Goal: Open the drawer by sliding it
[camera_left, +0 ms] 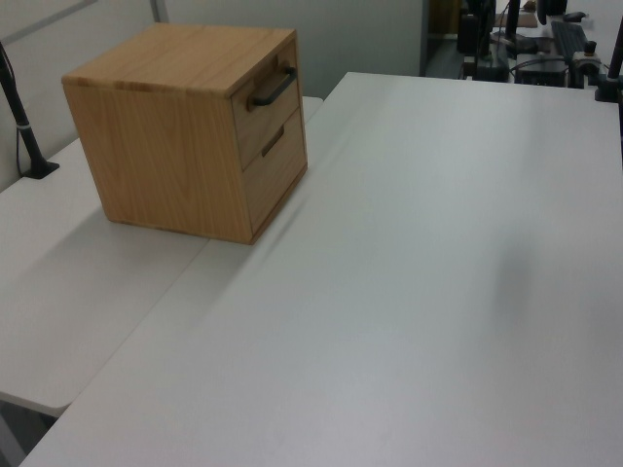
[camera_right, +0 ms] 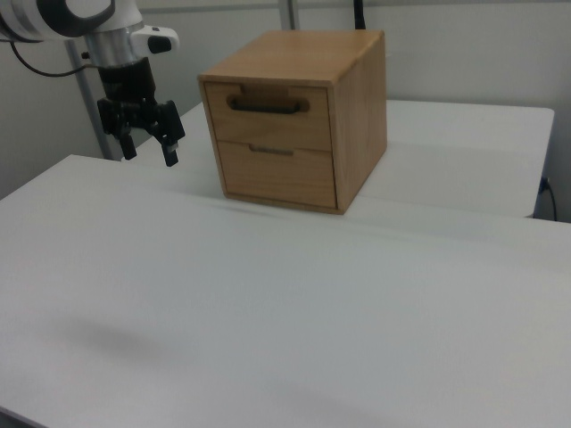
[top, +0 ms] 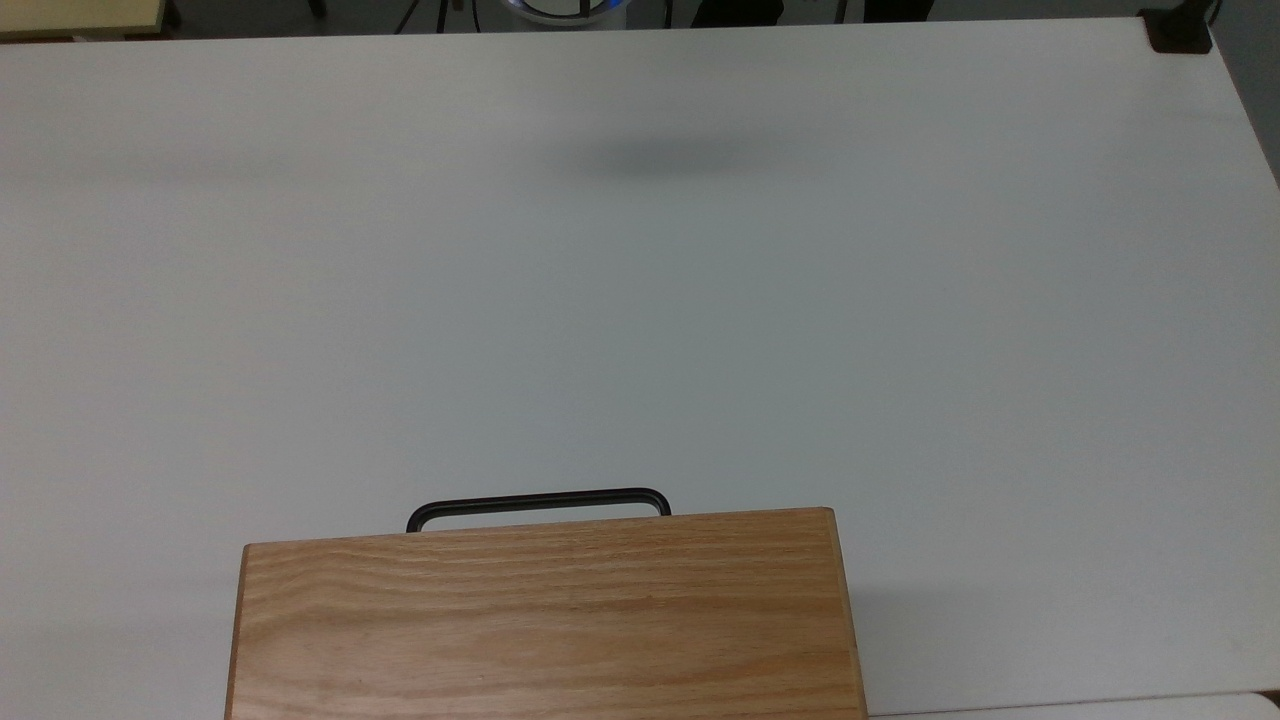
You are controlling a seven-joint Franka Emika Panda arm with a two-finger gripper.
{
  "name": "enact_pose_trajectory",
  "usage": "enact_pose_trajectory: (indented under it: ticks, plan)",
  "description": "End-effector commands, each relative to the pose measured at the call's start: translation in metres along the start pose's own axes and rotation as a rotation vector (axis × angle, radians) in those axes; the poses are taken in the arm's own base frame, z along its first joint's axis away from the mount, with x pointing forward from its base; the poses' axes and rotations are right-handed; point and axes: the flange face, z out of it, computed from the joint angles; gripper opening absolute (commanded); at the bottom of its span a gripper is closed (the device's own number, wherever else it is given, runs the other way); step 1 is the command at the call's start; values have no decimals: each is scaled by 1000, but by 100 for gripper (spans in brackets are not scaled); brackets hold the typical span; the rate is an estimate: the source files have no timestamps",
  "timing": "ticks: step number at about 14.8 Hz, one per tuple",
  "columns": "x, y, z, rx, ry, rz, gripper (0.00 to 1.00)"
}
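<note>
The drawer (camera_right: 268, 123) is the upper of two fronts in a light oak cabinet (camera_right: 357, 98) and sits flush, closed. Its thin black bar handle (camera_right: 265, 106) runs across the front, and shows again in the left view as the handle (camera_left: 275, 88) and in the top view as the handle (top: 540, 502) poking past the cabinet top (top: 545, 620). My gripper (camera_right: 147, 153) hangs in the air at the right view's left, well apart from the cabinet, fingers (camera_right: 169, 153) spread open and holding nothing. The top view does not show the gripper.
A lower drawer (camera_right: 277, 174) with a small pull sits under the upper one. The cabinet stands on a white table (camera_right: 268, 303) near the seam with a second table (camera_left: 88, 292). A black pole (camera_left: 21, 122) stands beside the cabinet. A black clamp (top: 1180, 30) grips the far corner.
</note>
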Motion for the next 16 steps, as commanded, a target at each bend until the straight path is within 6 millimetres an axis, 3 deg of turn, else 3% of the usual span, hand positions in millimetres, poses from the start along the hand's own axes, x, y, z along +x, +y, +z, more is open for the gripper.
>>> enact_pose_trajectory:
  ticks: [1, 16]
  plan:
    - [1, 4, 8, -15, -9, 20, 100]
    - [4, 3, 12, -20, -64, 34, 100]
